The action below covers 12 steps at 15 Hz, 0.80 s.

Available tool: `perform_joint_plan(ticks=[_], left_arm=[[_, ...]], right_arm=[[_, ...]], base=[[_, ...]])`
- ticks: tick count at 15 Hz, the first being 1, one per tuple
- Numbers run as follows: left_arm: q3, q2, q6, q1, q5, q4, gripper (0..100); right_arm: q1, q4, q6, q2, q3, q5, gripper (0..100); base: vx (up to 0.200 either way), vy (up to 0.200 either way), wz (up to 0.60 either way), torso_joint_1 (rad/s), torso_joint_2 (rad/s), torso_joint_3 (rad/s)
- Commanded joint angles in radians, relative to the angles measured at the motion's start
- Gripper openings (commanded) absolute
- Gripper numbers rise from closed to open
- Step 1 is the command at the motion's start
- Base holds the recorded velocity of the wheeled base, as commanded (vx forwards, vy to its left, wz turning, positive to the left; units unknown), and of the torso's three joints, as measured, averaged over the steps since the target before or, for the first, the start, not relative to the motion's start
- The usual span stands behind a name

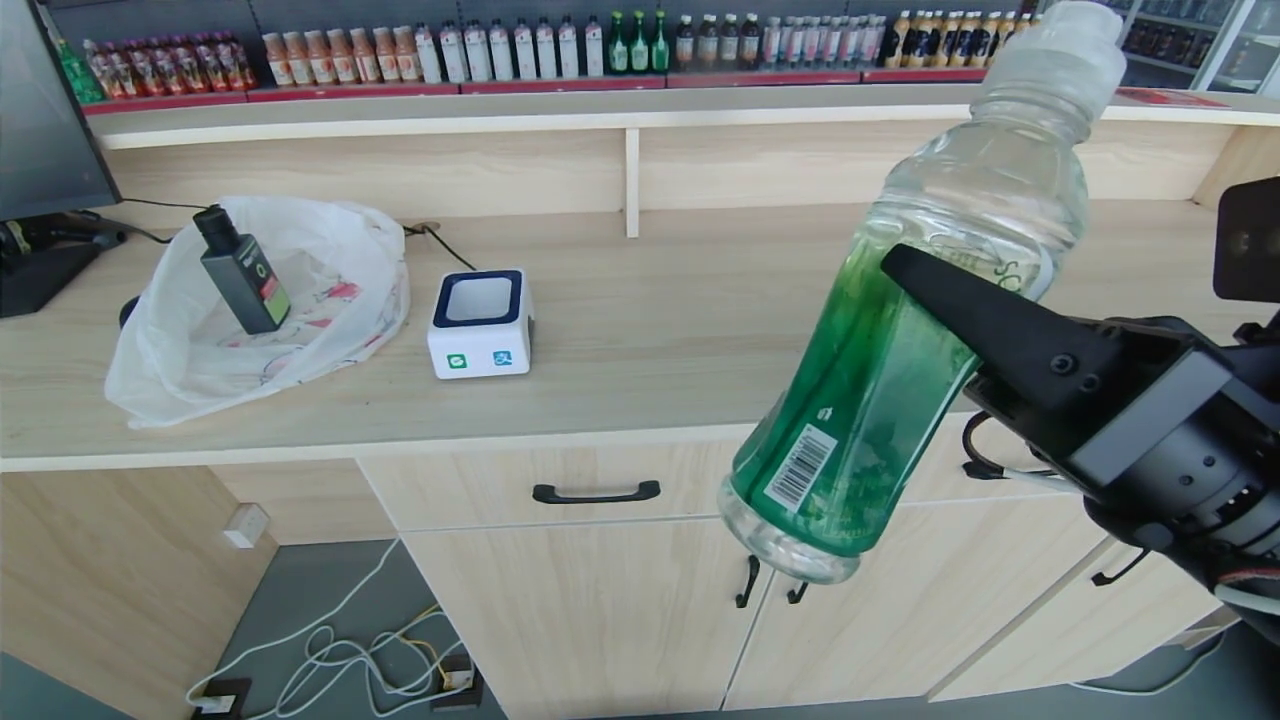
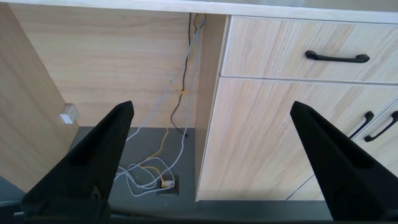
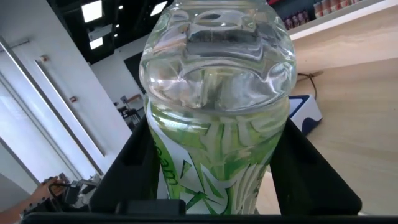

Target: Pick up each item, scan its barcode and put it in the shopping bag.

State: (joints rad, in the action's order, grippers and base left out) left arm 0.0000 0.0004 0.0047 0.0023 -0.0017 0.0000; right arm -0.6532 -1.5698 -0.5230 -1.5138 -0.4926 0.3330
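Green drink bottle (image 1: 870, 400) tilted, cap up and far, barcode facing near, held in the air at near right, in front of the counter (image 1: 650, 330). Right gripper (image 1: 930, 270) clamped round its middle. Scanner (image 1: 480, 322) on the counter, left of the bottle. Plastic bag (image 1: 340, 290) far left, dark bottle (image 1: 243, 272) inside. Left gripper (image 2: 211, 107) spread wide, low by the cabinet doors (image 2: 261, 143).

Black pincer (image 1: 910, 290), tapered fingers (image 1: 960, 305), 2 screws (image 1: 1062, 365).

shop checkout: drink shelves (image 1: 640, 45), barcode scanner (image 1: 481, 322)
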Motion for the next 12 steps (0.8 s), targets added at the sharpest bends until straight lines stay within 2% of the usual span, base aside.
perform_joint_plan(ticks=[1, 9, 12], left_arm=[[0.000, 0.000, 0.000, 0.001, 0.000, 0.000, 100], [0.000, 0.000, 0.000, 0.001, 0.000, 0.000, 100], [0.000, 0.000, 0.000, 0.001, 0.000, 0.000, 100]], right_arm=[[-0.002, -0.001, 0.001, 0.001, 0.002, 0.003, 0], [0.000, -0.001, 0.014, 0.023, 0.020, 0.003, 0], [0.000, -0.001, 0.070, 0.024, 0.054, -0.002, 0]], base=[[0.000, 0.000, 0.00, 0.000, 0.00, 0.000], [0.000, 0.000, 0.00, 0.000, 0.00, 0.000], [0.000, 0.000, 0.00, 0.000, 0.00, 0.000]])
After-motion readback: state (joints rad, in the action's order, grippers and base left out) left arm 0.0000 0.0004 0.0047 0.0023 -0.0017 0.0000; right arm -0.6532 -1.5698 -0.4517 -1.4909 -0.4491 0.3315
